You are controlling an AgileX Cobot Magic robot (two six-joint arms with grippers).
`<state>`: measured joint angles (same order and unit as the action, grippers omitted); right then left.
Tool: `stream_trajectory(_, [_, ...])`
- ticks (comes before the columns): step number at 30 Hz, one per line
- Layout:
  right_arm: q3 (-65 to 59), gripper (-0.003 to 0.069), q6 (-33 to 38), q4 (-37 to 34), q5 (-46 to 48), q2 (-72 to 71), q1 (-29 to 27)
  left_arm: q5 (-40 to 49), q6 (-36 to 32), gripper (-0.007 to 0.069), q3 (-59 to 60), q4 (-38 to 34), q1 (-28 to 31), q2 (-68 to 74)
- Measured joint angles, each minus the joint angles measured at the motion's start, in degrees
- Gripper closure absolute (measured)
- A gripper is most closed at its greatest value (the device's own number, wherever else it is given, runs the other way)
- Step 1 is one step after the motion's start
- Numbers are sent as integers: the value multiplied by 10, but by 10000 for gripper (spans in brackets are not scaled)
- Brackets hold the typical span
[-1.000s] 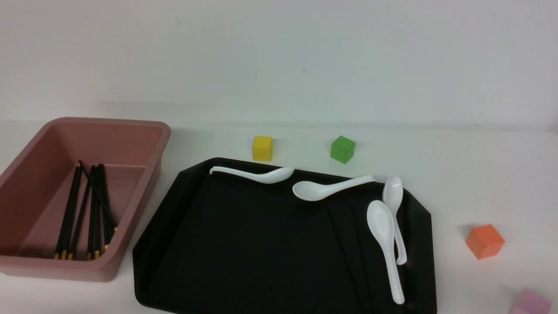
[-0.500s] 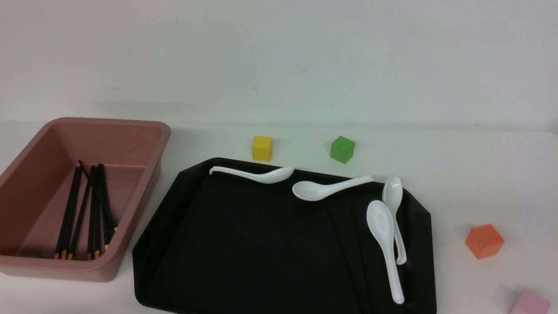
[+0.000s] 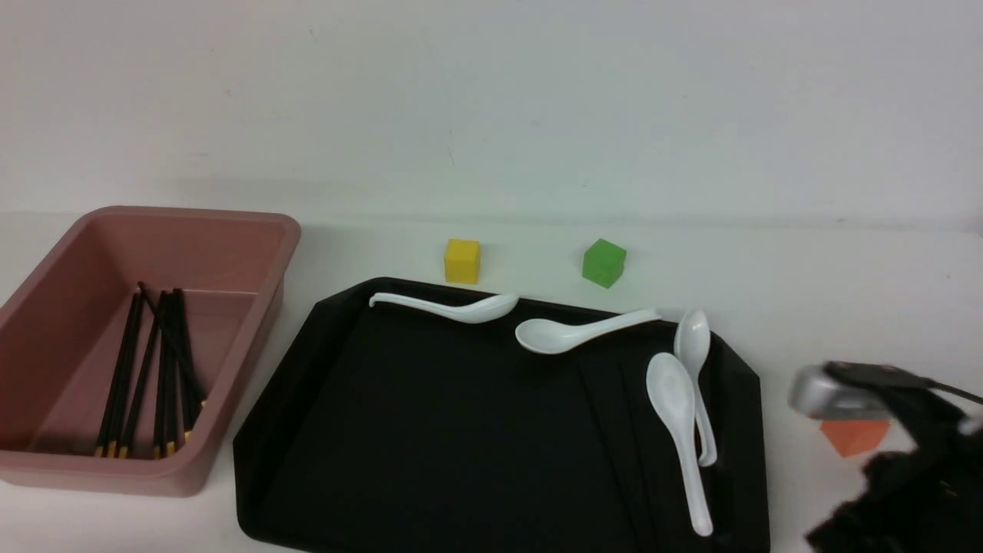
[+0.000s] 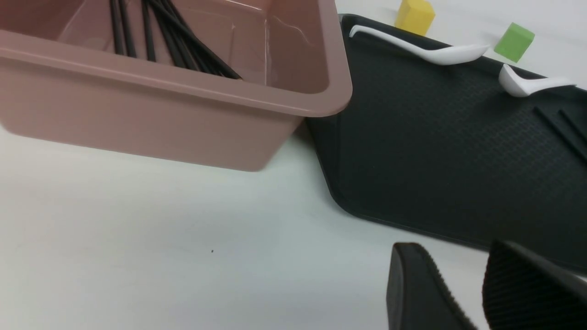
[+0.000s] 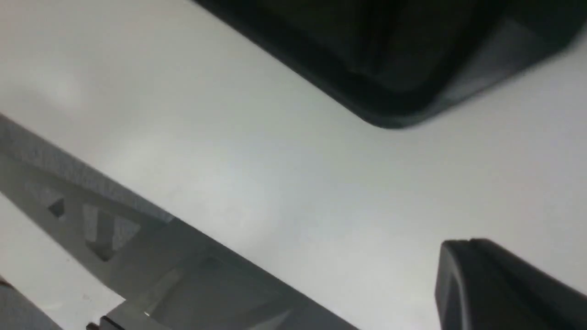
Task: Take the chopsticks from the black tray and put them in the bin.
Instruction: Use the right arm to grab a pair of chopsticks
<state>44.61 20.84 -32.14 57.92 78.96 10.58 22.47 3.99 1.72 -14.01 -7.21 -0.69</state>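
The black tray (image 3: pixel 430 461) lies mid-table. Two chopsticks (image 3: pixel 614 438) lie on its right part as faint black lines beside the white spoons; they also show in the left wrist view (image 4: pixel 562 133). Several chopsticks (image 3: pixel 150 369) lie in the pink bin (image 3: pixel 253 230) at the left, also seen in the left wrist view (image 4: pixel 174 32). My left gripper (image 4: pixel 456 256) is open and empty, low over the table near the tray's front left corner. My right gripper (image 5: pixel 472 247) is shut and empty, over bare table off a tray corner (image 5: pixel 390 105). My right arm (image 3: pixel 898 461) shows at the lower right.
Several white spoons (image 3: pixel 680 415) lie along the tray's back and right side. A yellow cube (image 3: pixel 462 261) and a green cube (image 3: pixel 604 263) stand behind the tray. An orange cube (image 3: pixel 852 439) is partly hidden behind my right arm. A grey metal frame (image 5: pixel 137 256) runs past the table edge.
My right arm has come into the front view from the lower right, covering part of the orange cube and the pink cube. The chopsticks, spoons, tray and bin have not moved.
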Motion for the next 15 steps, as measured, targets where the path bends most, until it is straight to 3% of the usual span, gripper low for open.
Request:
stream_trajectory(3, [36,655,-67,24,-19,19,52,0,0,386,0,0,0,0])
stream_trajectory(9, [122,617,-274,166,-71,56,164,0,0,386,0,0,0,0])
stream_trajectory(15, [202,463,-436,297,-53,135,246,0,0,386,0,0,0,0])
